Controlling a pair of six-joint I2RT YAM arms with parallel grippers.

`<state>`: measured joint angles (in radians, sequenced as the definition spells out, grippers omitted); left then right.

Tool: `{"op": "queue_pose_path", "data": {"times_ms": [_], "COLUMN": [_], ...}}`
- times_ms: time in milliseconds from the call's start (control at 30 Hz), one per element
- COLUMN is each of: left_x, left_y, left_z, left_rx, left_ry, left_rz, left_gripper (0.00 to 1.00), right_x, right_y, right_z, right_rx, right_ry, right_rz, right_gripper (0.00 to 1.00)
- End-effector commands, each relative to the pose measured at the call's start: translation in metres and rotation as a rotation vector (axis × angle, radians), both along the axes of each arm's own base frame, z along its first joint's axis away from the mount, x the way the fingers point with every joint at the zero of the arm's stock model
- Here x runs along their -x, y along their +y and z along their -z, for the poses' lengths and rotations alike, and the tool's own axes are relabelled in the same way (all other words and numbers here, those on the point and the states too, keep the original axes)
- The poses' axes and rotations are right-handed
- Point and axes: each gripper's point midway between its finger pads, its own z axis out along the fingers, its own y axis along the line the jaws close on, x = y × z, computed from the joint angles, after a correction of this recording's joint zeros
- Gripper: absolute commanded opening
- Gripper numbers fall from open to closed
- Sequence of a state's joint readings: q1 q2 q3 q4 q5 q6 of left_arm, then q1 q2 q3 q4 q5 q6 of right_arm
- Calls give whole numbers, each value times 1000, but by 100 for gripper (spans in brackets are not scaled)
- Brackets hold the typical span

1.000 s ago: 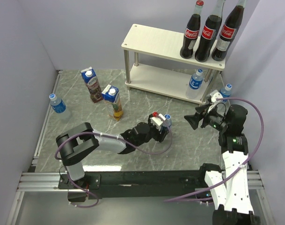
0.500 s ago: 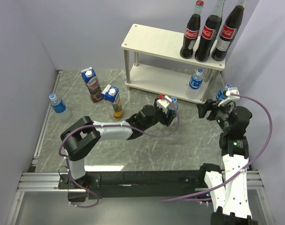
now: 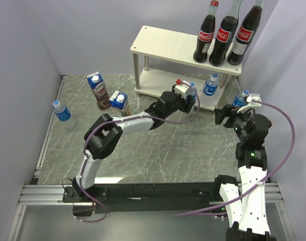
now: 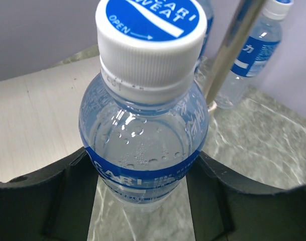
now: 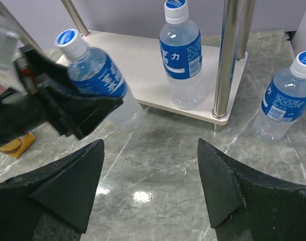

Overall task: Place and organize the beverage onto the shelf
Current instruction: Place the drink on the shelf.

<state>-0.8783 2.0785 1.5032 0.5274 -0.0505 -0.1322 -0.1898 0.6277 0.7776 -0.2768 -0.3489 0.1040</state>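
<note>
Left gripper pinches a Pocari Sweat bottle at its label. The bottle is tilted, with its base at the front edge of the lower shelf board. Right gripper is spread, empty and close by.

Risk: if released while tilted, the bottle may topple, or knock the standing water bottle on that board.

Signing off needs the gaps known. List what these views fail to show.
- Top view: the upper edge cuts off the caps of two dark red-labelled cola bottles on the pale wooden two-tier shelf.
- Top view: the left tool hides part of the small blue-labelled water bottle it grips.
- Left wrist view: that bottle's lower end shows between the black fingers; what it rests on, if anything, cannot be told.
</note>
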Motion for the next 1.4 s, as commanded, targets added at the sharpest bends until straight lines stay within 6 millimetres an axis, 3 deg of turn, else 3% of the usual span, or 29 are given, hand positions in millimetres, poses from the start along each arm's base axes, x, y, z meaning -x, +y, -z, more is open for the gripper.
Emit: {"op": "queue_pose_path", "data": {"times_ms": [0, 467, 1367], "left_x": [-17, -61, -98], "left_y": [-10, -24, -38], "left_z": [-83, -80, -67], "left_rx": [152, 132, 132], "left_ry": [-148, -175, -208], "left_rz": [3, -60, -123], "left_gripper": [0, 0, 0], "right_x": [-2, -2, -3], "right_y": [-3, 0, 3], "right_z": [-10, -9, -6], "right_rx": [-2, -10, -23], "right_ry": [-44, -38, -19], "right_rz": [15, -1, -15], "right_gripper": [81, 80, 80]}}
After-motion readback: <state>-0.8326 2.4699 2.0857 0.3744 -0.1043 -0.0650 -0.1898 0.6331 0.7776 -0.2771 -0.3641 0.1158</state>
